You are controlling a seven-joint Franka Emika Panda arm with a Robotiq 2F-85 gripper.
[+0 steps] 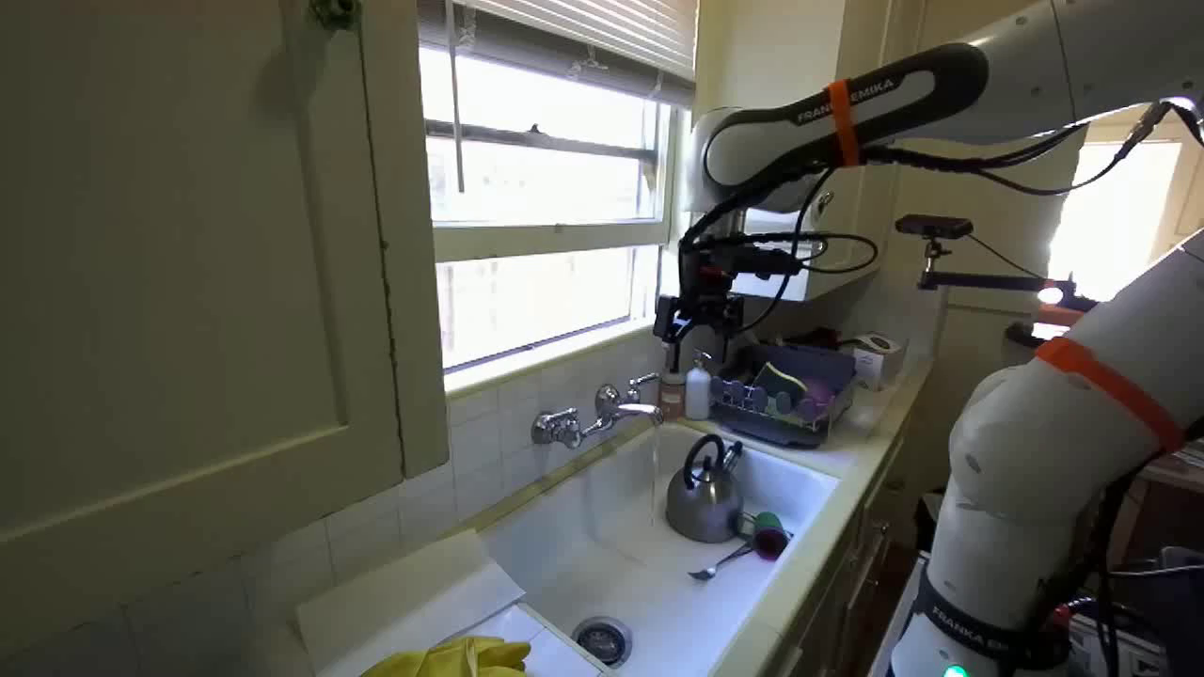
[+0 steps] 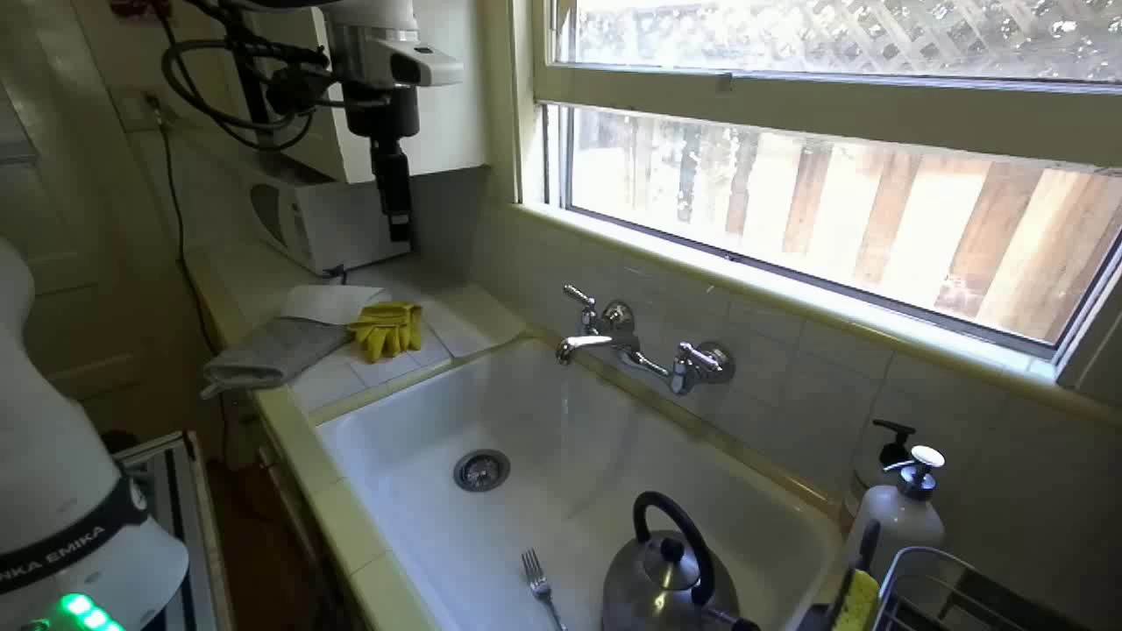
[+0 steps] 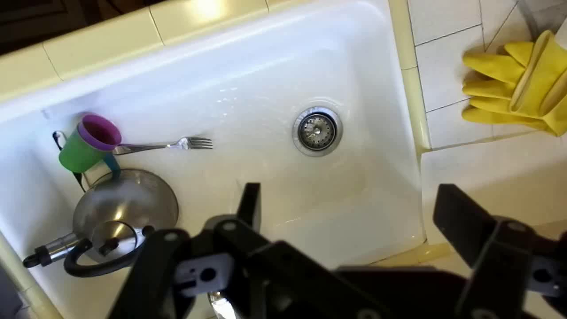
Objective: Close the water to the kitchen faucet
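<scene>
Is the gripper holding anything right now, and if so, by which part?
Nothing is held: in the wrist view the gripper is open, jaws wide apart, no object between them.

Daylight blows out the window (image 1: 546,188) in an exterior view, the cabinet door (image 1: 179,254) alongside dim.

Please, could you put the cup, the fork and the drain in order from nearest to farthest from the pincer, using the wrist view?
1. Drain, above the open pincer in the picture.
2. Fork, left of the drain.
3. Cup, farthest left of the three.
</scene>
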